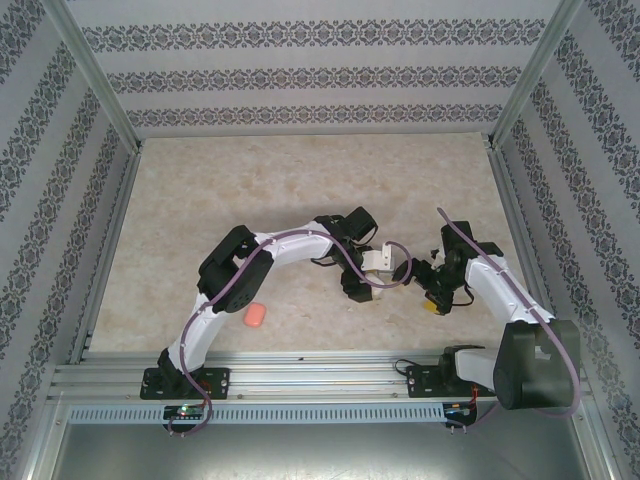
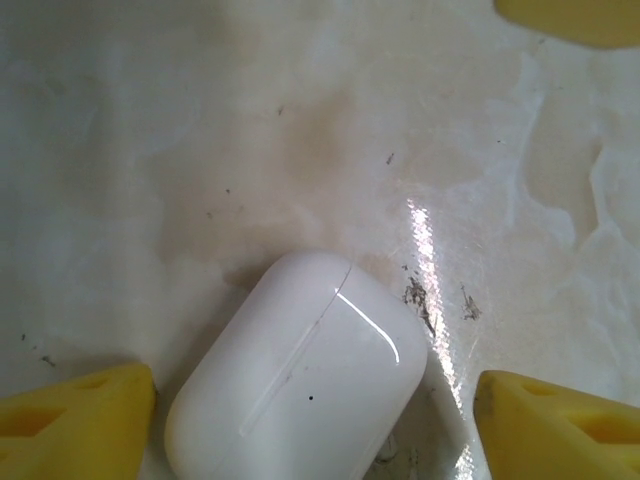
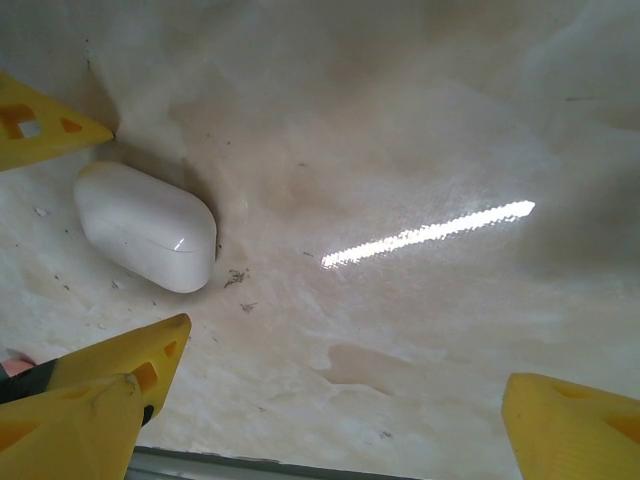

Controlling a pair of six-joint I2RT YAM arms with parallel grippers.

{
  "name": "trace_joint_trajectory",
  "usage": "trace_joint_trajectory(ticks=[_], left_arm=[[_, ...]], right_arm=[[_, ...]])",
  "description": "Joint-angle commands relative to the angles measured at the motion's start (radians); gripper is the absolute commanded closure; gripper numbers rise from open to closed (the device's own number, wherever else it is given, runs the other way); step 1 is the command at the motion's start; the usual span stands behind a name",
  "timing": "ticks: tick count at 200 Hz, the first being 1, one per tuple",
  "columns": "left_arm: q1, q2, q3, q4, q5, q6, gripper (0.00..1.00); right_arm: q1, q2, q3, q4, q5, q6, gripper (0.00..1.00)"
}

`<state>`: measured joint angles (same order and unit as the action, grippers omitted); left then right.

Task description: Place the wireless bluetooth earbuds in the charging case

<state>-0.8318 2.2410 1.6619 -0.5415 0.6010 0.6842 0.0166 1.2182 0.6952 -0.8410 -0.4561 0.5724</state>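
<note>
Salmon-red case (image 1: pixel 256 317) was seen lying on the table (image 1: pixel 300 190) left of centre, just beside the left arm (image 1: pixel 215 300) and well apart from both sets of jaws. Left arm was bent across toward table centre. Left jaws were held spread, with their yellow fingertips (image 2: pixel 75 420) placed either side of the white charging case (image 2: pixel 300 380). A thin gap was seen at each side, so the case was not pinched. White charging case was laid flat on the table, lid shut, seam visible, and turned diagonally between those fingertips. Dark specks (image 2: pixel 415 293) were noted on the table just right of it. Right arm (image 1: pixel 500 290) was angled in from the right, its jaws set near the left jaws at centre. Right jaws were held spread wide over bare table. In the right wrist view the white case was seen off to their left.
</note>
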Motion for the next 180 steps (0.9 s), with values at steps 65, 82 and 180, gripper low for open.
trace_joint_trajectory(ticks=[65,82,180], left_arm=[[-0.047,-0.024,-0.095,-0.028,-0.016,-0.040,0.47],[-0.047,-0.037,-0.114,-0.018,-0.021,-0.045,0.48],[-0.047,-0.112,-0.209,0.117,-0.040,-0.120,0.55]], right_arm=[[-0.010,-0.014,-0.016,0.070,-0.062,0.000,0.07],[-0.012,-0.013,-0.016,0.071,-0.063,-0.002,0.07],[-0.017,-0.030,-0.023,0.105,-0.098,0.022,0.08]])
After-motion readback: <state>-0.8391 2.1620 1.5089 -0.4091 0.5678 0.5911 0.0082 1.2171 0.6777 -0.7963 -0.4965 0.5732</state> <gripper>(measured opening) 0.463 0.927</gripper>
